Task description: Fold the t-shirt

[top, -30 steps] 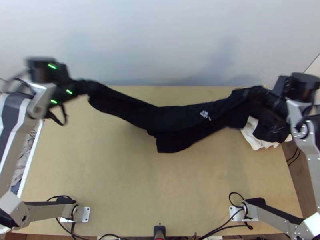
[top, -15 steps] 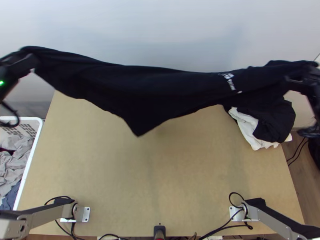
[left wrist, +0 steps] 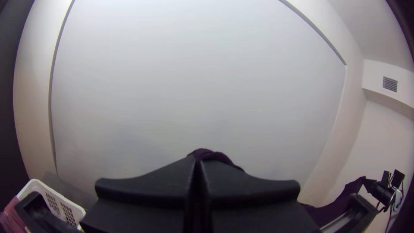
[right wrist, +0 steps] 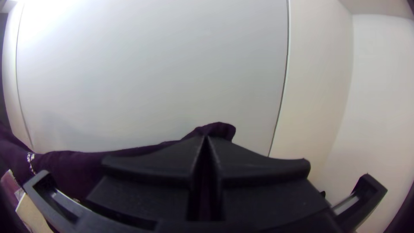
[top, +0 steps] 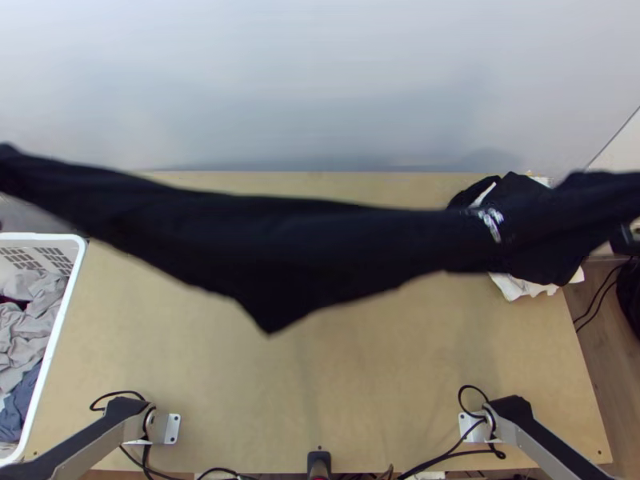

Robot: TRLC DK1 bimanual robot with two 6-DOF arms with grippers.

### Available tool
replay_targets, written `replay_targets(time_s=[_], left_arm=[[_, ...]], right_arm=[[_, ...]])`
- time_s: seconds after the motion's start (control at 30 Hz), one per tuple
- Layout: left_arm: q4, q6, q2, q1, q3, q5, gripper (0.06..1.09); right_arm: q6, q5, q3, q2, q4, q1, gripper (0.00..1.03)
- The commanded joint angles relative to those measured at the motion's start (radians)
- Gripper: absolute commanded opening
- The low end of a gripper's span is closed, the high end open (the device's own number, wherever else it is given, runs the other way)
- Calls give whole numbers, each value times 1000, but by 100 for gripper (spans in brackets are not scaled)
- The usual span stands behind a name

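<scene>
In the top view the black t-shirt [top: 304,248] hangs stretched across the whole width above the table, sagging to a pointed corner near the middle, with a small white print toward the right. The left wrist view has my left gripper [left wrist: 198,166] shut on one end of the t-shirt [left wrist: 213,155], a bit of cloth rising beyond the fingertips. My right gripper [right wrist: 206,142] is shut on the other end of the t-shirt [right wrist: 217,129] in the right wrist view, and the cloth stretches away from it past the print.
A white laundry basket [top: 67,320] with grey and blue clothes stands at the table's left edge. Black and white cloths [top: 532,286] lie heaped at the table's back right. The wooden table [top: 320,384] spreads below the raised shirt, with a wall behind.
Both grippers have moved outward, out of the top view's picture, pulling the t-shirt wider. The shirt rose off the table, and its middle has since shifted down the picture.
</scene>
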Motion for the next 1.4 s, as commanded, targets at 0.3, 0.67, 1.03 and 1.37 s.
replay_targets(time_s=[0.3,0.67,1.03,1.37], left_arm=[[270,-47,-115,-19,-803,65,10],[677,-41,132,-1,-1137,49,10],[859,-57,557,56,-936,5,10],[744,-89,781,53,-685,9,86]], right_arm=[[178,-178,-530,-112,-71,90,3],[229,-574,-949,121,332,-241,3],[319,-604,-851,427,521,-312,3],[413,-603,-779,526,591,-295,20]])
